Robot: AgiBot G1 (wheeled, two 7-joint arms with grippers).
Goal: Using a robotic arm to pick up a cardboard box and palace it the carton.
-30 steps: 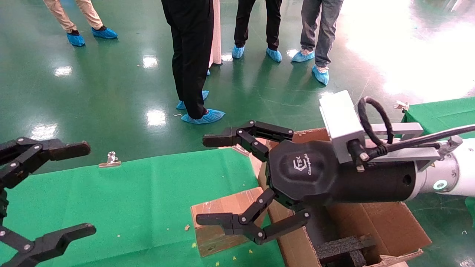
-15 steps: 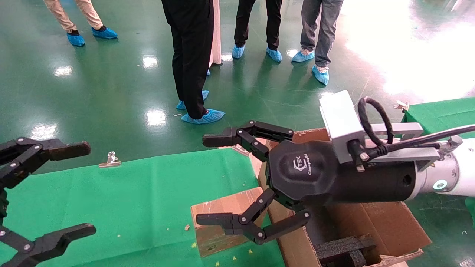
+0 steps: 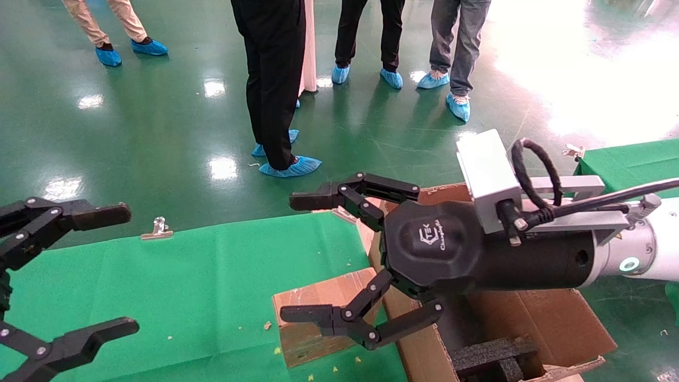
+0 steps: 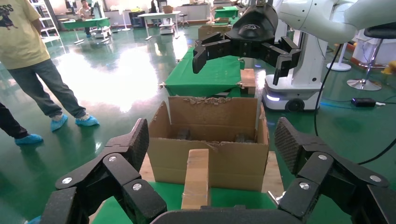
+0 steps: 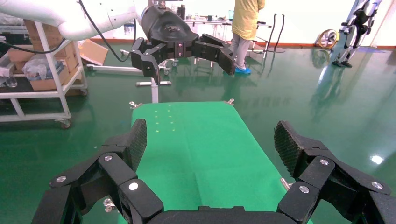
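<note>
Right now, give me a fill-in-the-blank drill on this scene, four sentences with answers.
1. The cardboard box lies on the ____ cloth.
2. The right gripper hovers above the box with its fingers ____.
3. The black foam blocks sit inside the ____.
4. The left gripper, at the cloth's left end, holds ____.

Missing words: green; open; carton; nothing

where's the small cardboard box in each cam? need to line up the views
Head view: small cardboard box on the green cloth, partly behind the open right gripper, beside the carton.
Left wrist view: box in front of the carton.
Right wrist view: not in it.
Shared landmark: the green cloth.
</note>
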